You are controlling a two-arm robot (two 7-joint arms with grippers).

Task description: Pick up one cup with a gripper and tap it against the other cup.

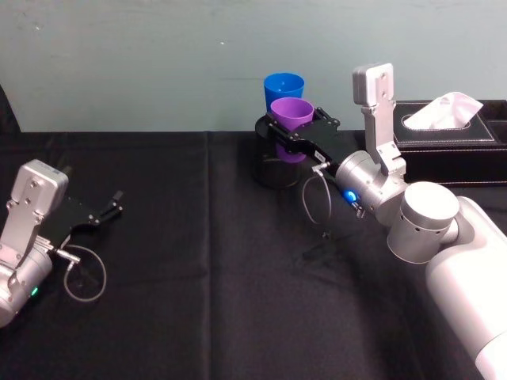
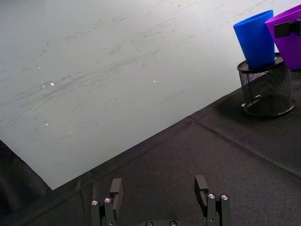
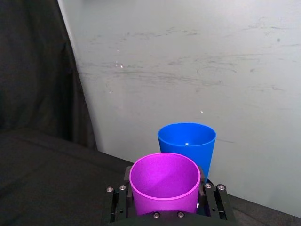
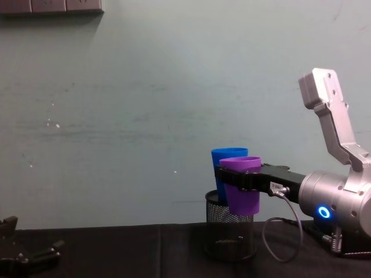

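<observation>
Right gripper clamped round purple cup mid-wall beside blue cup (light, slick, thin plastic, probably squeezable); left gripper open, empty.

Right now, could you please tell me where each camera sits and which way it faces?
Head: high, facing down at the table; both arms, purple cup in the right claw.
Chest: low, facing the wall; right arm.
Left wrist: behind the open left claw, facing the mesh holder.
Right wrist: behind the purple cup, facing the blue cup.
All four share both cups.
</observation>
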